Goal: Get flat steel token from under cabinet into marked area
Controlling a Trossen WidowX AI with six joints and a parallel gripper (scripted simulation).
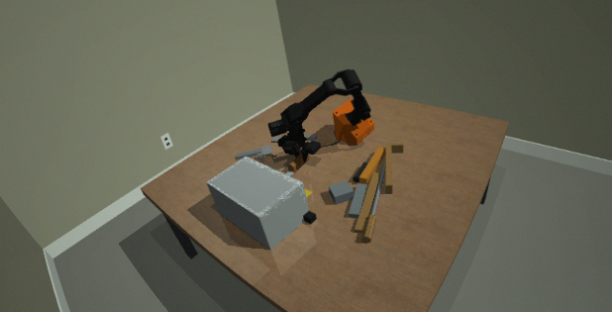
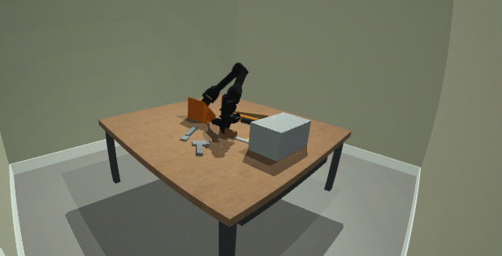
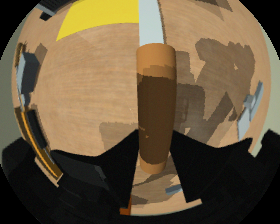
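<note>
My gripper [image 1: 300, 157] [image 2: 223, 130] [image 3: 152, 132] is shut on the brown handle [image 1: 295, 165] [image 2: 231, 133] [image 3: 156, 60] of a tool, low over the table. The tool's pale flat blade [image 1: 290, 174] [image 2: 242, 140] [image 3: 151, 22] points from the handle toward the cabinet [image 1: 257, 190] [image 2: 280, 136]; its far end is out of sight in all views. The yellow marked area [image 1: 308, 193] [image 3: 101, 17] lies beside the blade, partly hidden by the cabinet in the top view. The steel token cannot be made out in any view.
A black cube [image 1: 310, 217] is by the cabinet's corner. A grey block [image 1: 342, 192] [image 3: 28, 72] and several long wooden, orange and grey pieces lie to one side. A grey T-shaped piece [image 2: 199, 148] and a grey bar [image 2: 189, 133] lie on the other. An orange block [image 1: 354, 133] [image 2: 199, 111] stands by the arm's base.
</note>
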